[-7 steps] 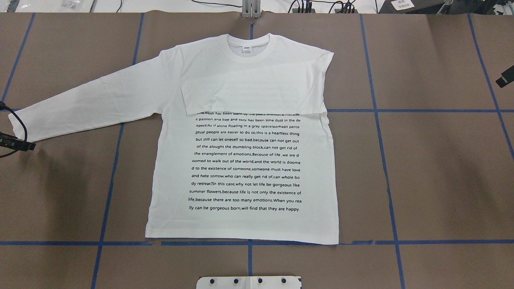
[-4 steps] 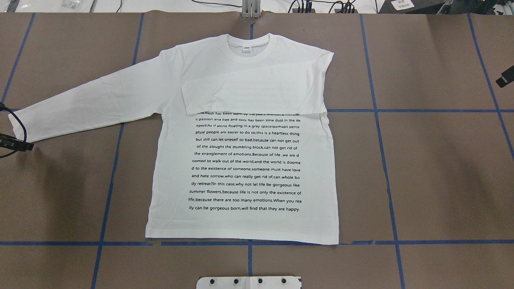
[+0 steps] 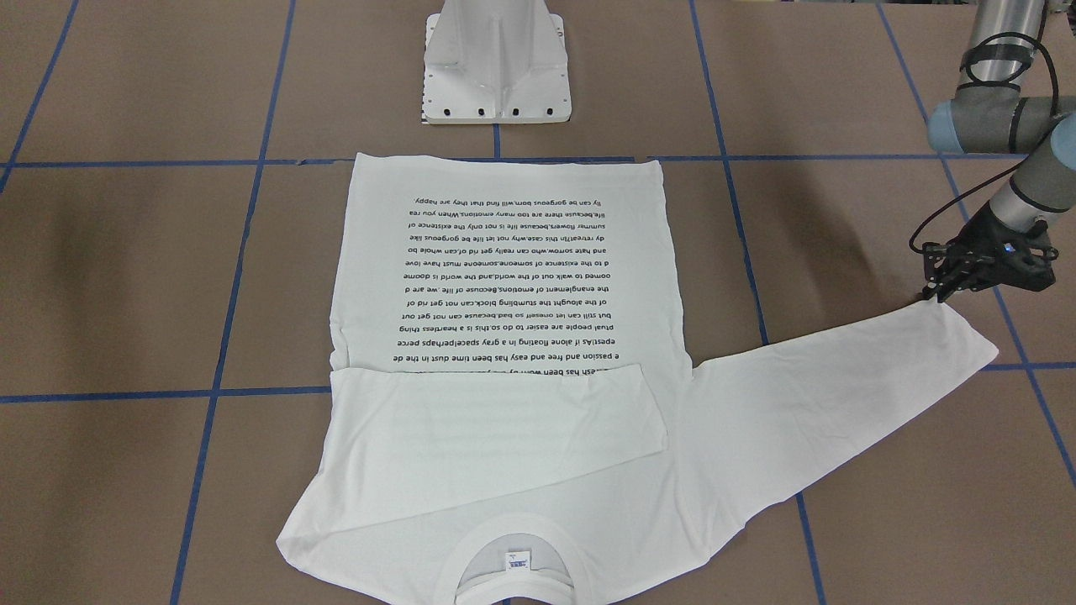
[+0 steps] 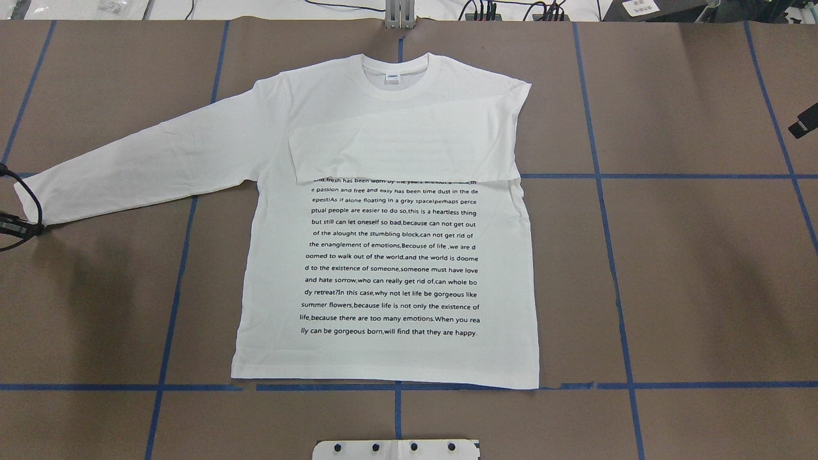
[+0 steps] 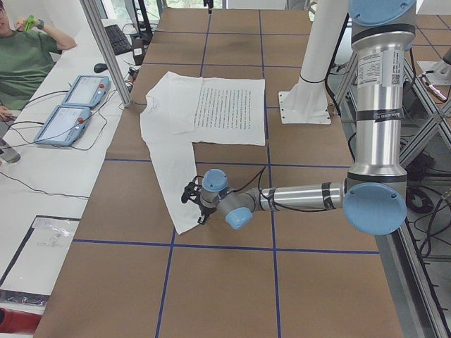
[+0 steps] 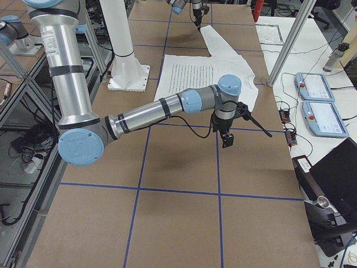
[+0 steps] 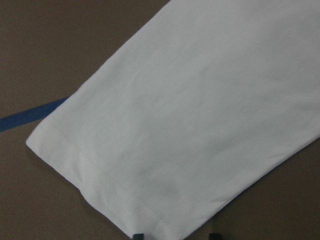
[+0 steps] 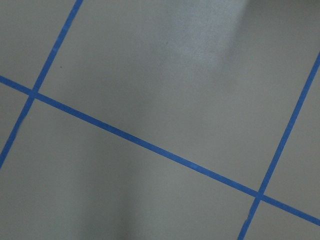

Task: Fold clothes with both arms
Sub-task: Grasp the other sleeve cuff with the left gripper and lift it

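The left claw (image 3: 937, 294) sits low at the corner of the outstretched sleeve (image 4: 147, 160), at the right of the front-facing view and the far left edge of the overhead view. Its wrist camera shows the two fingertips (image 7: 139, 236) set apart at the bottom of the frame, with the stitched cuff (image 7: 100, 175) lying between them. It is nearly shut and closing on the cuff.

The right claw (image 4: 803, 122) is only a black sliver at the right edge of the overhead view, well apart from the cloth. I cannot tell whether it is spread or closed.

The T-shirt (image 4: 390, 268) lies flat and print side up in the middle of the tabletop (image 4: 671, 268). Its collar (image 4: 396, 76) is toward the top of the overhead view. The other sleeve (image 4: 402, 150) is already folded across the chest and covers the top line of print.

The cotton looks light, soft and limp, so it will likely sag and twist from any single held point. The cuff hem seems the best place to grip, since the doubled, stitched edge is thicker for thin fingers. A pinch there should probably take both layers. Carried low across the chest, the sleeve is less likely to drag the body out of line.
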Controlling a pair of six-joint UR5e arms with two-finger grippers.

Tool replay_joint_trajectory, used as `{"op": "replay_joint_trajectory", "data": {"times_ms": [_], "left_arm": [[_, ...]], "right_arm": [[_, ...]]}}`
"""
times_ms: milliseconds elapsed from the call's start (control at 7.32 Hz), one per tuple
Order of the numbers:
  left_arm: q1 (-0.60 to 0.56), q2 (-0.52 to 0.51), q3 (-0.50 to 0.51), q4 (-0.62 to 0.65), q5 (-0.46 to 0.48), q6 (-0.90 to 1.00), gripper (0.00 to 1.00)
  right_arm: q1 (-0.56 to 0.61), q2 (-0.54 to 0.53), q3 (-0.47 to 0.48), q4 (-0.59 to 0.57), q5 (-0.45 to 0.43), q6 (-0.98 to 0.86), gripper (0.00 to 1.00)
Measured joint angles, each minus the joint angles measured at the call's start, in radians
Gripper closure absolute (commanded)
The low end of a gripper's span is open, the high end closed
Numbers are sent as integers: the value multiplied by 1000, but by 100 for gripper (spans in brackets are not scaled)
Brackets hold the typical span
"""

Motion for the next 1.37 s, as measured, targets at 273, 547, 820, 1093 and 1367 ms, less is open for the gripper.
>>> {"op": "replay_joint_trajectory", "data": {"times_ms": [273, 547, 820, 1093, 1367], "left_arm": [[-2, 1, -8, 0, -3, 1, 100], [-23, -17, -45, 4, -25, 19, 100], [-113, -120, -75, 91, -143, 25, 100], [-157, -278, -126, 275, -207, 10, 100], [-150, -480, -185, 473, -215, -123, 100]], "right_arm": [[0, 0, 6, -1, 1, 2, 0], [0, 0, 7, -1, 1, 4, 0], [0, -2, 6, -1, 1, 5, 0], [0, -3, 4, -1, 0, 5, 0], [0, -4, 4, -1, 0, 5, 0]]}}
